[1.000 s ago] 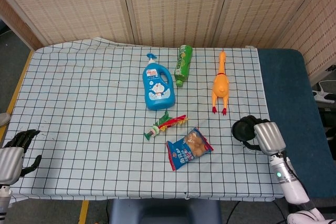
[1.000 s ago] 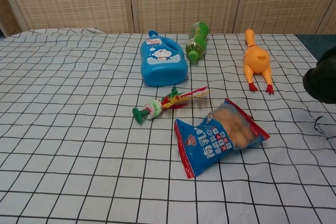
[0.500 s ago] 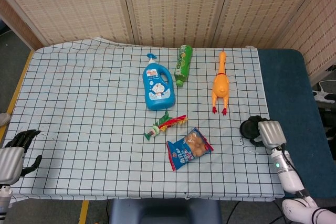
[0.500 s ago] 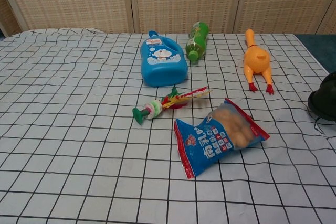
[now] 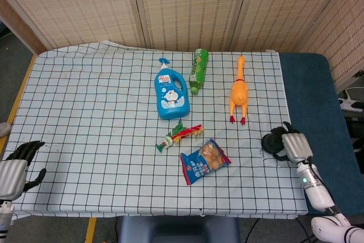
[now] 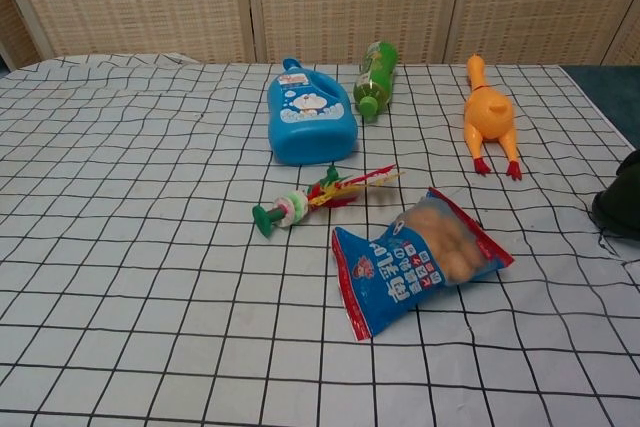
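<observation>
**Both robot hands at the bench edges, the right one setting down a dark round object**

At the right edge of the bench (image 5: 68, 101), your right robot hand (image 5: 289, 145) sits low over the border of the checked cloth, beside the blue surface. Its dark fingers (image 5: 272, 142) are spread around a dark round object on the cloth; it reads as opening. The chest view shows only the dark object at the frame's right margin.

Next nearest thing to that hand is the rubber chicken (image 5: 239, 90). It lies flat, long axis running near to far, neck and beak pointing to the far screen, red feet pointing toward you. It is near the hand but apart from it, with bare cloth between.

The snack bag (image 5: 205, 161) lies to the left of the right hand, tilted on a diagonal, well apart. Just beyond it lies the small coloured toy (image 5: 178, 136), also on a diagonal. Further back stand the blue detergent bottle (image 5: 170, 92), lying with its cap to the far side, and the green bottle (image 5: 198, 70) just beside it, lying with its cap toward you.

Your left robot hand (image 5: 16, 166) hovers at the near left corner, fingers apart, released, touching no object.
</observation>
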Robot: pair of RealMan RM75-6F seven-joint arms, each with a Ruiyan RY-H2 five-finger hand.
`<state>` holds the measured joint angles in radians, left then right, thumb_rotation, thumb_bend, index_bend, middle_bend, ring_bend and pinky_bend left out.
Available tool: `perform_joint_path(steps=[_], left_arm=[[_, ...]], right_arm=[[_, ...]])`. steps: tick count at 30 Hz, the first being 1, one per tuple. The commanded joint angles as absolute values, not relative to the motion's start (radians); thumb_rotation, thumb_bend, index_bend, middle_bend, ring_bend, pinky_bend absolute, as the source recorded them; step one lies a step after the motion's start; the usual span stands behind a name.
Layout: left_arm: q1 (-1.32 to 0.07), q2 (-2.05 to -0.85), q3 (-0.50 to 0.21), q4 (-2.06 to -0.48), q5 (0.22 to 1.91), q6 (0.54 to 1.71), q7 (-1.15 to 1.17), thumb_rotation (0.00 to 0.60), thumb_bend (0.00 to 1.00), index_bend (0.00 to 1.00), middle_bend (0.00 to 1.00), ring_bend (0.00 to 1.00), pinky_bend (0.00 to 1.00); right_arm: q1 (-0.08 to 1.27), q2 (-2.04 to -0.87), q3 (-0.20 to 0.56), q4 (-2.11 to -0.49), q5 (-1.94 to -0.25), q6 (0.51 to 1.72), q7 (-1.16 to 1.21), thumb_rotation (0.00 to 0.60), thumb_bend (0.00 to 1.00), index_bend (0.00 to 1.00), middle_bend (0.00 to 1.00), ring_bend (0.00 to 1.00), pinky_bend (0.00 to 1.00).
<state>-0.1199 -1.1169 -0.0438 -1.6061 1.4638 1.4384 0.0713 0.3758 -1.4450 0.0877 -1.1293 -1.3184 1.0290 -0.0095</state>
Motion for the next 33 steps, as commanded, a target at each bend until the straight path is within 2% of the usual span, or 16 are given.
perform_joint_path(steps=[1, 10, 15, 17, 19, 23, 28, 31, 33], left_arm=[[-0.120, -1.117, -0.044, -1.606, 1.463, 1.439, 0.071, 0.600, 0.37, 0.17, 0.15, 0.14, 0.35], [-0.121, -1.116, -0.044, -1.607, 1.459, 1.433, 0.069, 0.600, 0.37, 0.17, 0.15, 0.14, 0.35], [-0.122, -1.118, -0.043, -1.605, 1.461, 1.432, 0.075, 0.600, 0.37, 0.17, 0.15, 0.14, 0.35], [-0.123, -1.118, -0.042, -1.608, 1.459, 1.428, 0.075, 0.600, 0.37, 0.17, 0.15, 0.14, 0.35], [-0.124, -1.118, -0.042, -1.607, 1.461, 1.428, 0.078, 0.600, 0.37, 0.17, 0.15, 0.14, 0.35], [-0.124, -1.118, -0.041, -1.609, 1.459, 1.426, 0.080, 0.600, 0.37, 0.17, 0.15, 0.14, 0.35], [-0.123, -1.118, -0.042, -1.606, 1.461, 1.430, 0.077, 0.600, 0.37, 0.17, 0.15, 0.14, 0.35], [-0.124, -1.117, -0.042, -1.608, 1.457, 1.427, 0.072, 0.600, 0.37, 0.17, 0.15, 0.14, 0.35], [-0.124, -1.116, -0.042, -1.608, 1.458, 1.427, 0.072, 0.600, 0.37, 0.17, 0.15, 0.14, 0.35]], right_arm=[[0.374, -1.440, 0.086, -1.134, -1.312, 1.023, -0.015, 0.600, 0.10, 0.18, 0.16, 0.00, 0.22], [0.368, -1.415, 0.090, -1.168, -1.294, 1.021, -0.030, 0.600, 0.10, 0.05, 0.08, 0.00, 0.16], [0.357, -1.402, 0.097, -1.201, -1.300, 1.054, -0.018, 0.600, 0.10, 0.05, 0.08, 0.00, 0.15], [0.350, -1.404, 0.103, -1.207, -1.291, 1.070, -0.031, 0.600, 0.10, 0.13, 0.12, 0.02, 0.15], [0.347, -1.403, 0.103, -1.217, -1.278, 1.064, -0.038, 0.600, 0.10, 0.24, 0.21, 0.09, 0.17], [0.347, -1.410, 0.107, -1.206, -1.256, 1.054, -0.062, 0.600, 0.10, 0.29, 0.31, 0.19, 0.32], [0.351, -1.413, 0.110, -1.201, -1.234, 1.031, -0.073, 0.600, 0.10, 0.44, 0.43, 0.34, 0.45], [0.348, -1.419, 0.110, -1.195, -1.247, 1.053, -0.074, 0.600, 0.10, 0.53, 0.47, 0.39, 0.51], [0.346, -1.421, 0.109, -1.194, -1.253, 1.062, -0.073, 0.600, 0.10, 0.54, 0.48, 0.40, 0.53]])
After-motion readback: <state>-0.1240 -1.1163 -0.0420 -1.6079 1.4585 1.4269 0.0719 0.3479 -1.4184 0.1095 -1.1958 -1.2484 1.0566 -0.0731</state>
